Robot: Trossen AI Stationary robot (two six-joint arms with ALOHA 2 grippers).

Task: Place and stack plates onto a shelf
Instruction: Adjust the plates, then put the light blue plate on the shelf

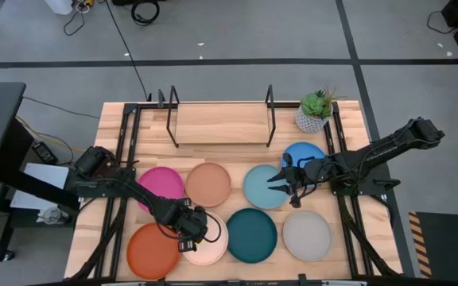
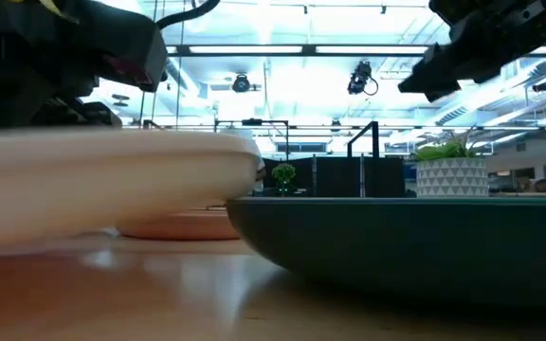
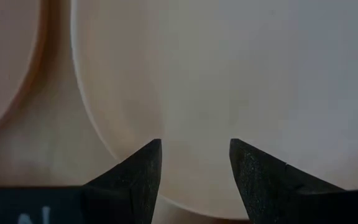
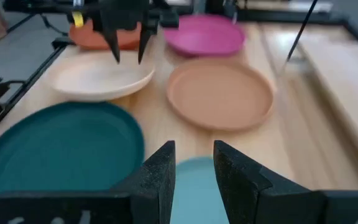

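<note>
Left gripper (image 1: pixel 188 238) down over the cream plate (image 1: pixel 206 241) near the table's front edge, fingers spread in the left wrist view with the plate's rim running under and between them; no pinch visible, contact with the rim shown only by the plate's tilt. In the right wrist view, seen from across the table as two thin prongs standing apart above that same plate. Right gripper (image 1: pixel 275 184) out over the light blue plate (image 1: pixel 263 187), fingers parted by a narrow gap, nothing between them, apparently hovering rather than gripping. Around these: orange plate (image 1: pixel 153 249) just beside the cream one, magenta pink plate (image 1: pixel 161 186) and tan plate (image 1: pixel 208 183) in the row behind, dark teal plate (image 1: pixel 251 234) and grey plate (image 1: pixel 307 235) along the front, blue plate (image 1: pixel 302 153) partly under the right arm. At the back, the shelf (image 1: pixel 221 125) with its black uprights, bare of plates; a small potted plant (image 1: pixel 315 111) at its right end. Judged from this: nothing placed or stacked yet, seven plates flat on the table, the cream one tipped up off it at the left gripper, first pickup under way, whole task ahead.
</note>
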